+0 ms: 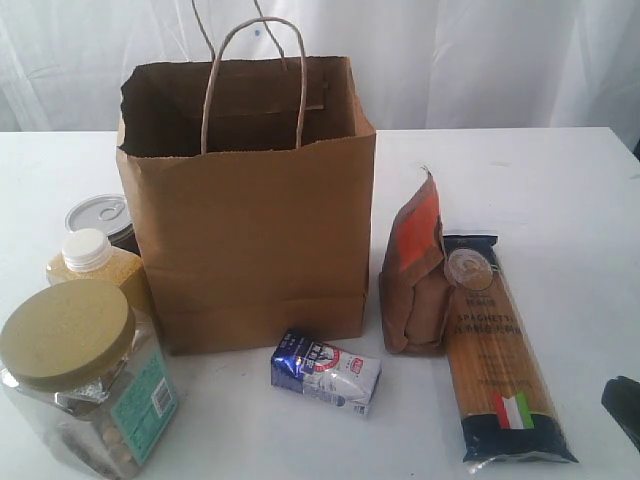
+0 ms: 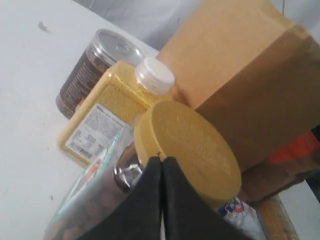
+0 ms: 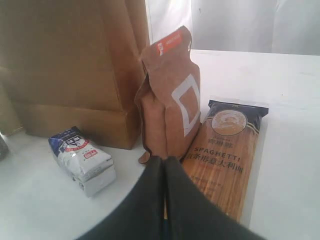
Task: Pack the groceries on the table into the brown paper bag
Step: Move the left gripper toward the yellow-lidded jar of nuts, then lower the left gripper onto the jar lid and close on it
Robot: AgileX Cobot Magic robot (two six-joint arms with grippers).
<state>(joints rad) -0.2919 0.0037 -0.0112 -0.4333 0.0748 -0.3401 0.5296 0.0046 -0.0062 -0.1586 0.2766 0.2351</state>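
The paper bag point(image 1: 250, 230) is standing open on the white tabletop point(image 1: 560, 190), with the jar point(image 1: 80, 370) left of it and the pouch point(image 1: 413, 270) and spaghetti point(image 1: 498, 350) right, the spaghetti's length running front to back. The left claw point(image 2: 161, 165) is hovering shut and empty over the jar lid. The right claw point(image 3: 164, 165), likewise shut and empty, is facing the pouch.

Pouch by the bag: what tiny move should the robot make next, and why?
Probably open the right end effector: its jaws are shut, pointing at the upright pouch, which stands outside the bag.
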